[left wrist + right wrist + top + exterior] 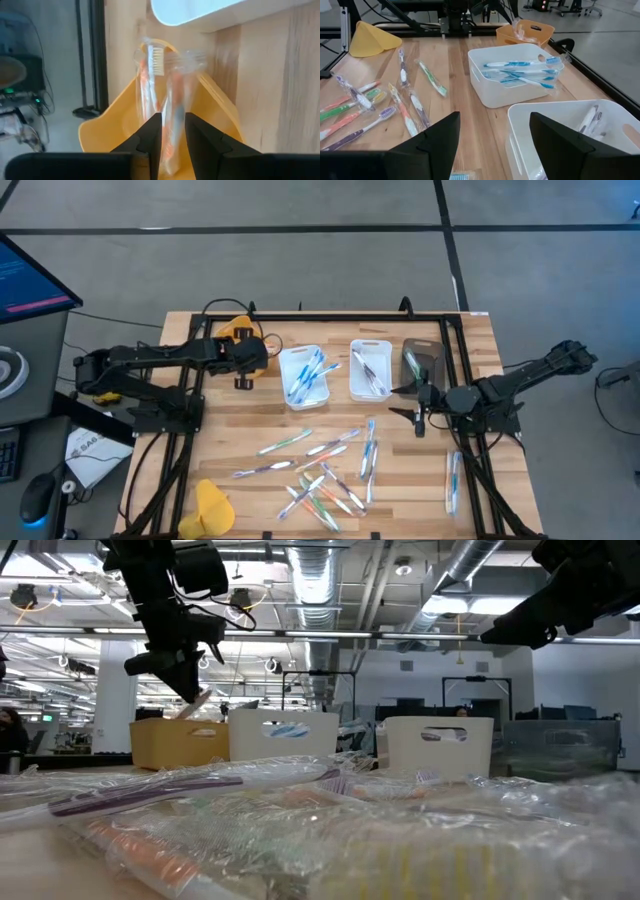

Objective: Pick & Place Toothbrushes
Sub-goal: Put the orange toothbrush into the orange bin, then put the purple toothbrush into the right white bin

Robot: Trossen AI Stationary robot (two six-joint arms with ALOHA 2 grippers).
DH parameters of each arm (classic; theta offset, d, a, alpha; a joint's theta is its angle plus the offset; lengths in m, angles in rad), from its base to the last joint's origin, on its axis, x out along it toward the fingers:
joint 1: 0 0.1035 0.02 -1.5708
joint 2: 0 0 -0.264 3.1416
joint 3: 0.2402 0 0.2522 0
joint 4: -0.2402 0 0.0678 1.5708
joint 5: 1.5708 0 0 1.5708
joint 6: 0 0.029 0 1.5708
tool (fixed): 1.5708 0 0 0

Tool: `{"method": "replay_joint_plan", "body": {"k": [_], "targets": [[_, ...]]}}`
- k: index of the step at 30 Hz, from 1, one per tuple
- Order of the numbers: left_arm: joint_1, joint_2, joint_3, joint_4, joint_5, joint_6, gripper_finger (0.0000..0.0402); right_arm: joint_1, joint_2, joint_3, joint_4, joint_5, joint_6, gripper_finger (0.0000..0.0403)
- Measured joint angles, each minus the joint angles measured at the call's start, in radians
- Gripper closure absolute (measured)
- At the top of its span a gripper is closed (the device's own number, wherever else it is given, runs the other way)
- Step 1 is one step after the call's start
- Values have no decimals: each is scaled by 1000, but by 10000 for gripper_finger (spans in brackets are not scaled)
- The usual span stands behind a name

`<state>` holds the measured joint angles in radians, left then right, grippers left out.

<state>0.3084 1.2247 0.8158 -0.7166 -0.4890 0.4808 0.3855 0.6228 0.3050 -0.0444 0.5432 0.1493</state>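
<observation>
Several wrapped toothbrushes [320,470] lie loose on the wooden table's near middle. My left gripper [173,135] hangs over the yellow tray [100,135] at the far left, pointing steeply down, its fingers a narrow gap apart. An orange-accented wrapped toothbrush [175,107] stands slanted in that gap, reaching down into the tray. Another toothbrush [150,75] lies in the tray, bristles showing. My right gripper [418,418] waits open in front of the dark tray [425,358], holding nothing. My left gripper has the orange toothbrush's wrapped handle [174,127] between its two fingers, which come from above, slanting down. Whether the fingers touch the wrapper I cannot tell. The toothbrush slants below the gripper [195,705] into the yellow tray.
A white tray [303,375] holds blue toothbrushes. A second white tray [370,368] holds grey ones. A yellow folded thing [212,507] lies at the near left corner. Two toothbrushes lie side by side at the right edge. Black frame rails border the table.
</observation>
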Motion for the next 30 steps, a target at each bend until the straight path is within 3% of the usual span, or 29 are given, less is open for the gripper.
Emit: {"method": "replay_joint_plan", "body": {"k": [9,15,23,27,30], "targets": [[-10,-2,0,-1,-2,-78,322,0,0,0,0,-2,1,168],[-71,-87,0,-2,-3,-93,322,0,0,0,0,-18,-1,168],[-176,-252,0,2,8,-413,322,0,0,0,53,-27,16,168],[-240,-297,0,50,96,-594,323,0,33,0,54,-60,22,168],[-307,-305,-4,120,139,-647,324,0,68,0,90,-111,27,168]]}}
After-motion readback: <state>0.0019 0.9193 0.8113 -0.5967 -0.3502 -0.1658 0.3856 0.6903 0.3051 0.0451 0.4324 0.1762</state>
